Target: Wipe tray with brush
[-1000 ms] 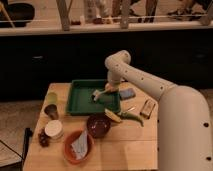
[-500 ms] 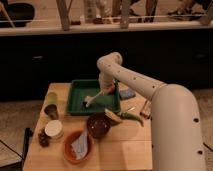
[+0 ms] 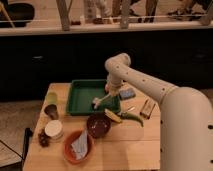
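Note:
The dark-green tray lies at the back middle of the wooden table. The brush leans over the tray's right front part, its pale head touching the tray floor and its orange-red end up at the gripper. My gripper reaches down from the white arm over the tray's right side and is shut on the brush handle.
A blue block and a small wooden piece lie right of the tray. Yellow and green vegetables, a dark red bowl, an orange bowl with something white in it, a white cup and a green cup stand in front and to the left.
The arm swung left over the tray and then came back a little to the right. The brush head slid toward the tray's front right part.

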Controlling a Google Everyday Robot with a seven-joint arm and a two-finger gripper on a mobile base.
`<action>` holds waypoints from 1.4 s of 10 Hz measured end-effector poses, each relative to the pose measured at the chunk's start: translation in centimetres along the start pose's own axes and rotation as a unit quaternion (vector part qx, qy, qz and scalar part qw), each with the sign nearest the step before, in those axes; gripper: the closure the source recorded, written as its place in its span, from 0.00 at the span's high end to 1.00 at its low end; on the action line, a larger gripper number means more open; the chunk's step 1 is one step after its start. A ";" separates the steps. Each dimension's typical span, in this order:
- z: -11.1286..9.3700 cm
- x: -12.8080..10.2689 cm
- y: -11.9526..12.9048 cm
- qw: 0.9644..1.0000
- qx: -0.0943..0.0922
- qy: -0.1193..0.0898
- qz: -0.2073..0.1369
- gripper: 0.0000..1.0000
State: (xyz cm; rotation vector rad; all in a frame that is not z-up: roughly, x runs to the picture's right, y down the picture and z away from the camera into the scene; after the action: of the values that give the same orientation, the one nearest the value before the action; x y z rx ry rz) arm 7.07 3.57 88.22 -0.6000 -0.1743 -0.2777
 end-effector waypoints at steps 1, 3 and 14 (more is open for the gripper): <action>-0.2 0.8 -0.3 1.000 0.010 0.004 0.013 0.03; -0.3 1.4 -1.8 0.999 0.029 0.004 0.028 0.03; 1.5 -6.4 -2.7 0.995 -0.010 -0.034 -0.089 0.03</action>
State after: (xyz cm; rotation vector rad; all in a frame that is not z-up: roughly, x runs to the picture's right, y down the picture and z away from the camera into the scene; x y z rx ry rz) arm 0.07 3.61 89.38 -0.6147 -0.2921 -0.4317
